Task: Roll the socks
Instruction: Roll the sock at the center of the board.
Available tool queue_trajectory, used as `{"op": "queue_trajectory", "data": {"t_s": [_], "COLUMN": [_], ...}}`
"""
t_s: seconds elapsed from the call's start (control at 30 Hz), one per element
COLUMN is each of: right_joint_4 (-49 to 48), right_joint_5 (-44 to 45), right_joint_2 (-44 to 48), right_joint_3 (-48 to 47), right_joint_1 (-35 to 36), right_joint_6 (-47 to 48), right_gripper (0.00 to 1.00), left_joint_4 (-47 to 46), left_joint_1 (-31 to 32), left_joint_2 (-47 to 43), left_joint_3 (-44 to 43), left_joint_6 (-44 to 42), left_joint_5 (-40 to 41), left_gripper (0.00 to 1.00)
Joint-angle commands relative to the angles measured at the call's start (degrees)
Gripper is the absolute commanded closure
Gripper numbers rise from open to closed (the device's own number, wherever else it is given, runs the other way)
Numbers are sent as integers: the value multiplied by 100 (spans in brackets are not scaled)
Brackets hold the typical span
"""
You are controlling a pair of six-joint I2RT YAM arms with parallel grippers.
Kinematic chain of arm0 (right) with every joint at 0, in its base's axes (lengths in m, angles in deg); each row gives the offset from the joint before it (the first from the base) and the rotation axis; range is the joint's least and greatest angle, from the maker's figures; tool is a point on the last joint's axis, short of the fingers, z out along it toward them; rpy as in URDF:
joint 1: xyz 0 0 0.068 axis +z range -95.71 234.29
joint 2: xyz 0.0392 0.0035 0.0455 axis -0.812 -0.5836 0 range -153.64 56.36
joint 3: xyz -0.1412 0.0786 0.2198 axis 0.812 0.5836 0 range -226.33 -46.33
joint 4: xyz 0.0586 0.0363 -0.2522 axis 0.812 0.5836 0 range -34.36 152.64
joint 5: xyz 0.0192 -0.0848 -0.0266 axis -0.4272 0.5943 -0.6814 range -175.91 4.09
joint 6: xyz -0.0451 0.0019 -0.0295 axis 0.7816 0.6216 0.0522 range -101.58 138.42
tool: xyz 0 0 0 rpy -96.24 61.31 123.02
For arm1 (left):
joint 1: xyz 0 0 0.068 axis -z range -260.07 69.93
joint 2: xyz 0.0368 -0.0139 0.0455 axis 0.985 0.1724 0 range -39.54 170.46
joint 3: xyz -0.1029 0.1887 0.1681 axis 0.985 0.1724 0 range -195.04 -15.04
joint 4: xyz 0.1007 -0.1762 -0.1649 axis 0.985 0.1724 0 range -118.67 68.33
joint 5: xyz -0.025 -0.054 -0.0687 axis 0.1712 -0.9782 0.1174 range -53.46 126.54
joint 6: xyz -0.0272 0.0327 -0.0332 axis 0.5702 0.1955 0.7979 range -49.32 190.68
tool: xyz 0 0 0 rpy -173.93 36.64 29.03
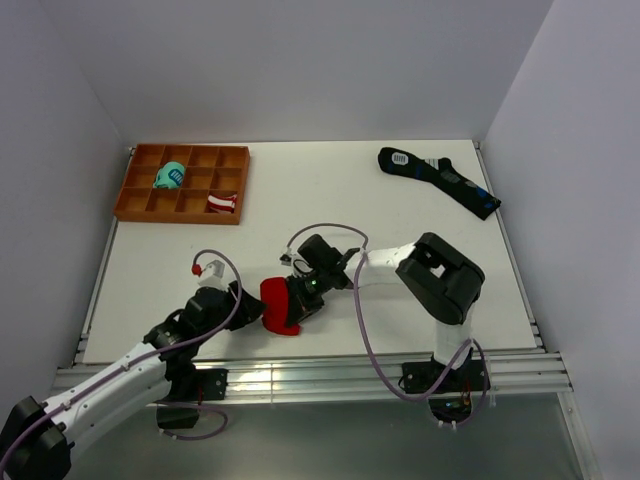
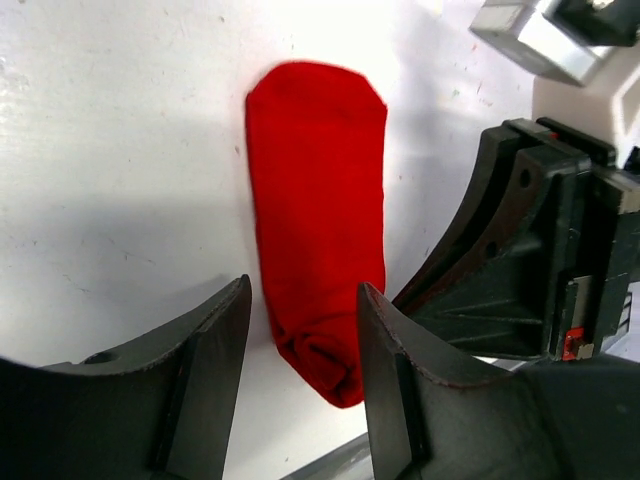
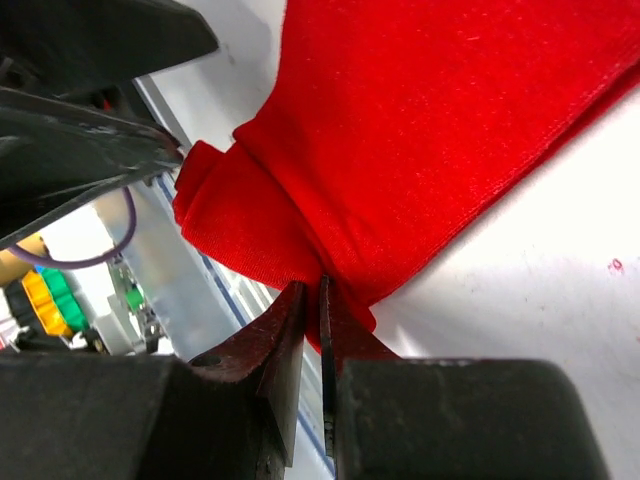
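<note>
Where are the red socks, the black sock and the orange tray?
red socks point(image 2: 318, 200): left wrist view, on the middle of the flat part.
black sock point(image 1: 438, 175): top external view, on its middle stretch.
orange tray point(image 1: 175, 216): top external view, on its near wall.

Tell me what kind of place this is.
Probably a robot lab test cell: a white table boxed in by blank walls, with a left arm and right arm bolted to a metal rail at its near edge, handling red socks.
</note>
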Motion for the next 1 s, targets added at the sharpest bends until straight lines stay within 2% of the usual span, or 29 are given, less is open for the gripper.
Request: {"op": "queue_trajectory", "data": {"t_s": [0.0, 0.23, 0.6, 0.77, 0.97], "right_joint_4": [1734, 2455, 3466, 3669, 3590], "right_joint_5": [493, 599, 915, 1117, 1355], "right_joint_2": [-343, -606, -985, -1046, -862], "right_joint_3": [-221, -828, -1935, -2094, -1998], "right_joint_1": [-49, -111, -93, -93, 29], "right_joint_6": [637, 866, 1164, 1191, 1226], "right_gripper": [85, 85, 85, 85, 87], "left_joint_4": [-292, -617, -1127, -1329, -1012], "left_joint_1": [141, 352, 528, 607, 615], "left_joint_2": [-110, -382, -163, 118, 548], "left_joint_3": [50, 252, 375, 393, 182], "left_joint_6": [176, 45, 53, 88, 695], "left_joint_5": [442, 391, 267, 153, 671], "left_gripper": [48, 47, 47, 48, 53]}}
